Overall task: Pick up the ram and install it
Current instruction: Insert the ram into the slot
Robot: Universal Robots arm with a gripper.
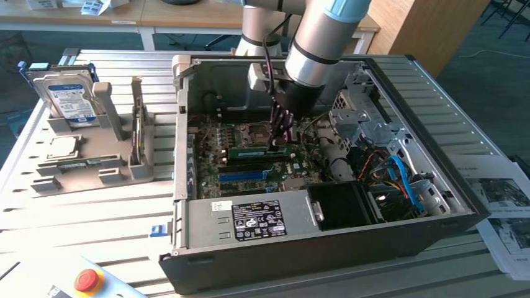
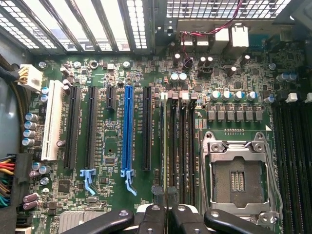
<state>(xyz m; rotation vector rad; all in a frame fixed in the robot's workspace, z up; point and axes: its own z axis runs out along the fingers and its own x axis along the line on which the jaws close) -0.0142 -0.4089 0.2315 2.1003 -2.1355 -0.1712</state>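
Note:
Inside the open computer case (image 1: 331, 248), my gripper (image 1: 278, 144) reaches straight down to the motherboard (image 1: 217, 155). It is shut on the ram (image 1: 258, 151), a thin green stick that lies level along the dark memory slots beside the processor socket (image 1: 251, 131). In the wrist view the black fingers (image 2: 151, 217) press together around the gripper's middle (image 2: 166, 210). The ram (image 2: 167, 146) runs away from them edge-on, in line with the memory slots (image 2: 181, 146). I cannot tell whether the stick is seated in its slot.
A grey fixture (image 1: 99, 167) at the exterior view's left holds a blue-labelled hard drive (image 1: 71, 99) and a square silver processor chip (image 1: 62, 147). Case walls, a drive cage (image 1: 364, 118) and cables (image 1: 398, 174) crowd the arm. A red stop button (image 1: 87, 279) sits in front and papers (image 1: 505, 198) to the right.

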